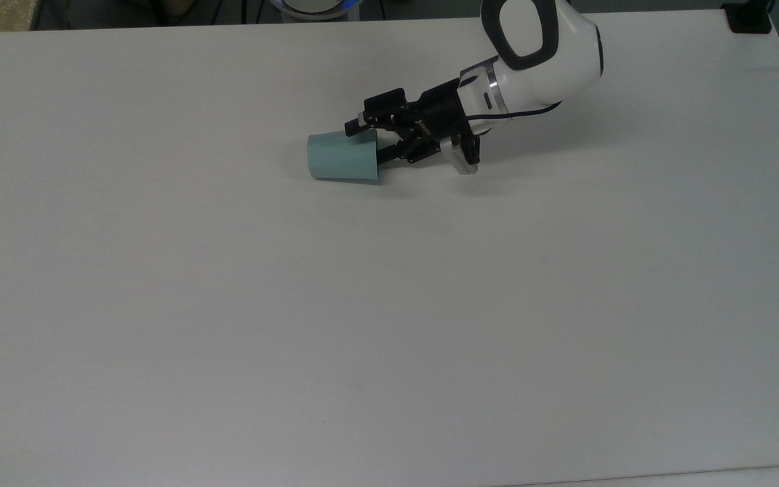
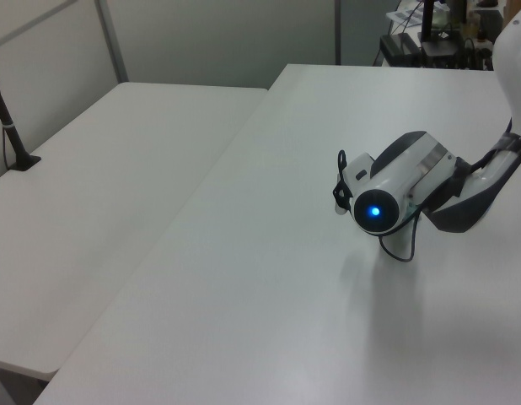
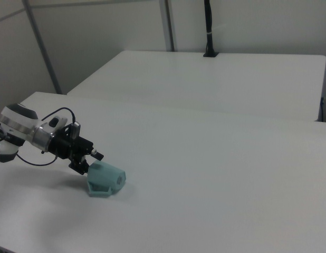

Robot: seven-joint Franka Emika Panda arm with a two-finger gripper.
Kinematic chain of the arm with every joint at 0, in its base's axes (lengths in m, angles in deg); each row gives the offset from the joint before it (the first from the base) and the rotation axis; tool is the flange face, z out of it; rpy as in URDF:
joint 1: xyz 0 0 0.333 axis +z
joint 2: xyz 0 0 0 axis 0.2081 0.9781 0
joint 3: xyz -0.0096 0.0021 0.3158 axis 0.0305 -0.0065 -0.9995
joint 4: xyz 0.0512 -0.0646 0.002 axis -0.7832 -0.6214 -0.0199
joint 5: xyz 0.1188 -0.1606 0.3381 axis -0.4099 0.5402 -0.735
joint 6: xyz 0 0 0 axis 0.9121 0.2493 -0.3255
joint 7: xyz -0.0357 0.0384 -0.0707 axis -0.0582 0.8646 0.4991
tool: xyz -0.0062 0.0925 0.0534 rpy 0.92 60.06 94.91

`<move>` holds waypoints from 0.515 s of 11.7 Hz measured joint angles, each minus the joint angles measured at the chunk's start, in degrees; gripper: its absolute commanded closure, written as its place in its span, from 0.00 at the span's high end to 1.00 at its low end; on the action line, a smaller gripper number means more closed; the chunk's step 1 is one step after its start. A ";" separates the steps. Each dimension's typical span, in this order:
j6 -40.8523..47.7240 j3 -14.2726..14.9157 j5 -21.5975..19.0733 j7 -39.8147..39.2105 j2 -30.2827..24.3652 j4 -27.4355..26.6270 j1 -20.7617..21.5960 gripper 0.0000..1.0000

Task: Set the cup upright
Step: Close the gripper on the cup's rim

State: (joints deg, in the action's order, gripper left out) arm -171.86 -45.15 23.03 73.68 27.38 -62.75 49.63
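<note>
The cup (image 1: pixel 341 157) is pale teal and faceted, and it lies on its side on the white table (image 1: pixel 389 304), with its wide mouth toward the top view's right. My gripper (image 1: pixel 366 142) is open at that mouth. One finger (image 1: pixel 356 124) lies along the outside of the far wall, and the other finger (image 1: pixel 388 156) is at the opening. In the right view the cup (image 3: pixel 105 179) rests just to the right of the gripper (image 3: pixel 89 161). In the left view the arm's wrist (image 2: pixel 387 197) stands in front of the cup.
A second white table (image 3: pixel 216 79) stands behind in the right view, with a black post (image 3: pixel 208 29) at its far edge. In the left view a neighbouring table (image 2: pixel 100 186) carries a black post (image 2: pixel 8 118). Equipment (image 2: pixel 433 34) sits beyond the far end.
</note>
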 measured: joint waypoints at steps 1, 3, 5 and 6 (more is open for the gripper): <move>0.00 0.00 0.14 0.00 0.13 -0.31 -0.32 0.73; -0.01 0.00 0.30 0.00 0.27 -1.27 -0.62 0.34; -0.03 0.00 0.34 0.01 0.37 -1.87 -0.62 0.01; 0.40 0.00 1.28 0.01 0.19 -1.89 -0.58 0.00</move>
State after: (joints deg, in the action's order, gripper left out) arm -171.45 -45.14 24.32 73.69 27.57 -64.65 49.06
